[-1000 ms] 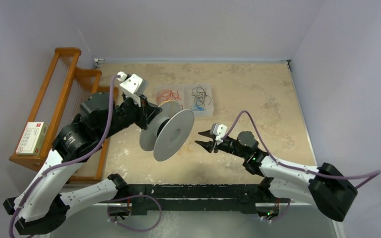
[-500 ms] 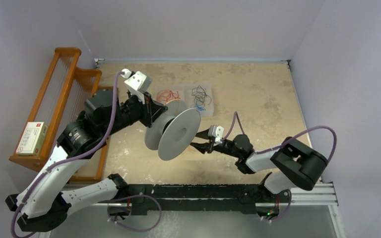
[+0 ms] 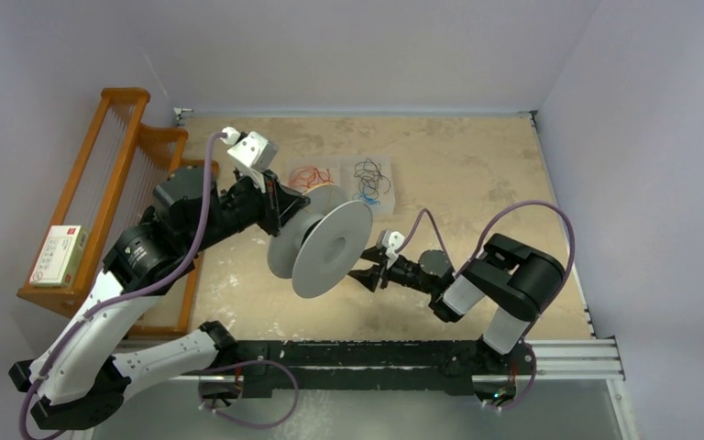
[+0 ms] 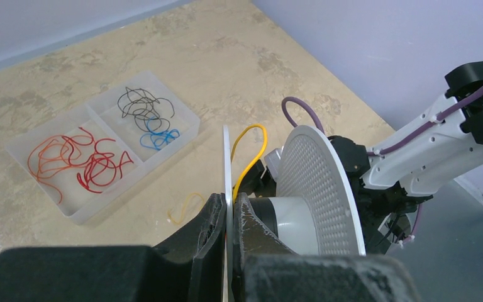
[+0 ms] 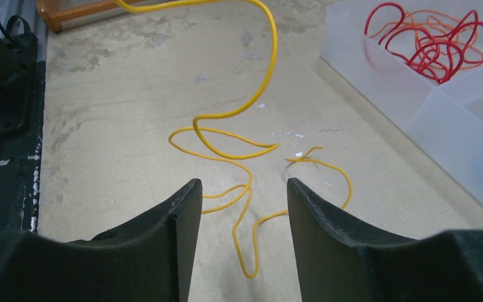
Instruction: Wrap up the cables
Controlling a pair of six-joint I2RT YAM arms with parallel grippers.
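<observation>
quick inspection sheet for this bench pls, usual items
surface: beige mottled table
job's things: white spool; yellow cable rising from table toward spool, rest curled on table
clutter: tray, red wires in one compartment, black and blue wires in the other
claws: left claw shut on a spool flange; right claw open, low over the yellow cable
cables: purple leads hang in loose loops
surroundings: wooden rack with a box, left of table; lilac walls

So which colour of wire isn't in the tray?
The yellow cable: it trails loose over the table, while the red wires, black wires and blue wires lie in the tray.
</observation>
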